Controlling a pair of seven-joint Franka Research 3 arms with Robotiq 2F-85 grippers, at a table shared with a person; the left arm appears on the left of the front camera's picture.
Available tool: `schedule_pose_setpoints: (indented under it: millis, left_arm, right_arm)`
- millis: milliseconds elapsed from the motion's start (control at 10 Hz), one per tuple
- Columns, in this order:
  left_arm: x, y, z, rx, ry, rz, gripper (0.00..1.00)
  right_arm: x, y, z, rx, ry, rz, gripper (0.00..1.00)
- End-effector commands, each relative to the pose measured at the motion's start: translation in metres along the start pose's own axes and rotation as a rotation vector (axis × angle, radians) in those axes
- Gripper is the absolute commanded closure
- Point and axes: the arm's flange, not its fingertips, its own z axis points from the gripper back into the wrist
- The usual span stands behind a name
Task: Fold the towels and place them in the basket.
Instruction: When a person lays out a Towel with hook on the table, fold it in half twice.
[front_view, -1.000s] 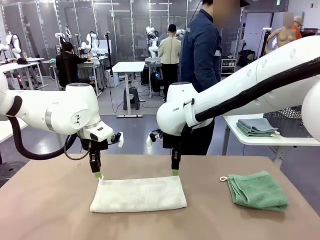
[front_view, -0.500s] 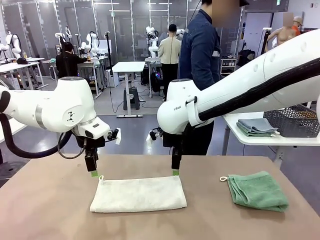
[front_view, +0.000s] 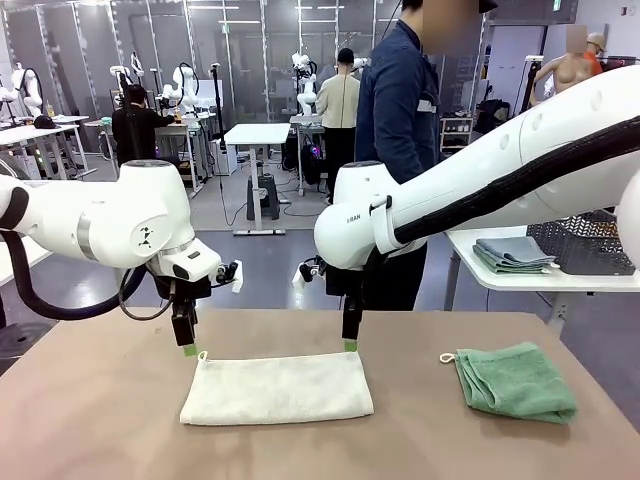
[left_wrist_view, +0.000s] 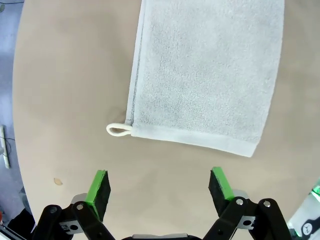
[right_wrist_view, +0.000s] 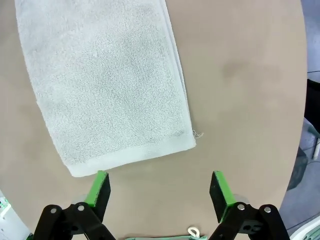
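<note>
Two claws hung spread and empty over the table (front_view: 100, 420): the left claw (front_view: 189, 348) at the upper left corner of a folded cream towel (front_view: 278, 388) at lower centre, the right claw (front_view: 350, 344) at its upper right corner. A green towel (front_view: 517, 382) lay folded at lower right. At the right edge, the basket (front_view: 592, 243) sat on a side table (front_view: 530, 281) beside grey-blue towels (front_view: 513, 254).

Folded cream towel (left_wrist_view: 205, 70) on table (left_wrist_view: 65, 90), left hand (left_wrist_view: 160, 190) spread wide above

Brown table (front_view: 100, 420), person in navy jacket (front_view: 400, 110), white side table (front_view: 520, 281)
</note>
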Motion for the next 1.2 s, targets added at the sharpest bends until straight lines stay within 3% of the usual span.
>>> schedule_pose_setpoints:
  millis: [0,300,600,800,1100]
  left_arm:
    - [-0.002,-0.003,0.031,0.071,0.004,-0.007,0.0]
    - [-0.029,-0.037,0.127,0.035,-0.126,0.125,0.0]
    - [-0.065,-0.095,0.214,0.1,-0.182,0.234,0.0]
    - [-0.082,-0.131,0.255,0.164,-0.119,0.294,0.0]
    - [-0.103,-0.189,0.317,0.33,-0.082,0.433,0.0]
  right_arm:
    - [-0.003,0.016,0.014,0.014,-0.096,-0.024,0.0]
    - [-0.023,0.044,-0.015,0.09,-0.157,-0.342,0.0]
    - [-0.045,0.067,-0.021,-0.01,-0.165,-0.648,0.0]
    - [-0.048,0.075,-0.021,-0.072,-0.156,-0.739,0.0]
    - [-0.046,0.083,-0.028,0.007,-0.034,-0.862,0.0]
